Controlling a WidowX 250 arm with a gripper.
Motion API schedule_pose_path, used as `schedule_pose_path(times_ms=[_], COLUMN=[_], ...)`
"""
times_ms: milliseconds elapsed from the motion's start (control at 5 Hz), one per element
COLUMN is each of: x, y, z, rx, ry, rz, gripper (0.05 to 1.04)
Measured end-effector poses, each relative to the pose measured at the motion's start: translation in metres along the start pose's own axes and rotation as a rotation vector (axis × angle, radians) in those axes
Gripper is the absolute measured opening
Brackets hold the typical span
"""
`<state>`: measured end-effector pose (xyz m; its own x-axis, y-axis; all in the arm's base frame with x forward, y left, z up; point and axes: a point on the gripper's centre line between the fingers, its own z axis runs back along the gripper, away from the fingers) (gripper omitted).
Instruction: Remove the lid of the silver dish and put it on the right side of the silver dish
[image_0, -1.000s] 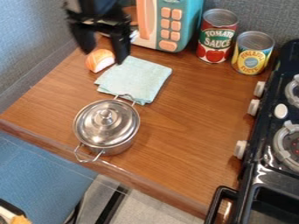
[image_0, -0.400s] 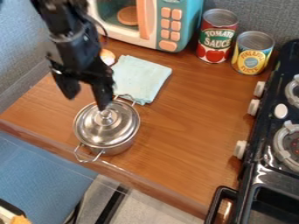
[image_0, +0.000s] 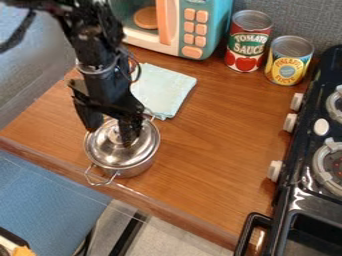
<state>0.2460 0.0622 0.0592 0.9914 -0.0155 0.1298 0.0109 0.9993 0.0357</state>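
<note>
Worktop (image_0: 214, 132), wooden and the biggest thing here, lies beneath the pincer (image_0: 109, 134) and spreads out to its right. Black stove (image_0: 310, 114) stands well apart from the pincer, along the right edge of the view. A teal and white toy microwave (image_0: 217, 32) sits beyond the pincer, toward the upper right, with an orange disc (image_0: 145, 18) inside. The black arm (image_0: 100, 45) comes down from the upper left, directly above the pincer. Silver dish (image_0: 139, 169) stands upright right under the pincer, a wire handle (image_0: 100, 181) sticking out on the near side. Its lid (image_0: 107, 154) is on the dish, below the pincer, with none of it set down to the right. A pale green cloth (image_0: 161, 92) lies flat just behind the pincer, a bit to the right. Farther off that way are a red can (image_0: 247, 45) and, beside it, a yellow can (image_0: 289, 60). The pincer's two fingers are spread wide, and the lid's small knob (image_0: 115, 134) shows between them; whether either finger touches it, I cannot tell.
</note>
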Motion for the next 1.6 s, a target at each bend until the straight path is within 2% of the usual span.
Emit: schedule_pose_path(times_ms=[200,600,800,1200,1400,1600], x=[0.001,0.021,0.023,0.021,0.017,0.014], y=[0.002,0.008,0.008,0.007,0.006,0.005], z=[-0.014,-0.019,-0.019,-0.019,-0.017,-0.017], rx=[0.009,0.016,0.024,0.041,0.044,0.038], ry=[0.032,0.024,0.024,0.014,0.008,0.009], rz=[0.016,0.038,0.046,0.041,0.039,0.04], gripper=[1.0,0.968,0.819,0.308,0.178,0.091])
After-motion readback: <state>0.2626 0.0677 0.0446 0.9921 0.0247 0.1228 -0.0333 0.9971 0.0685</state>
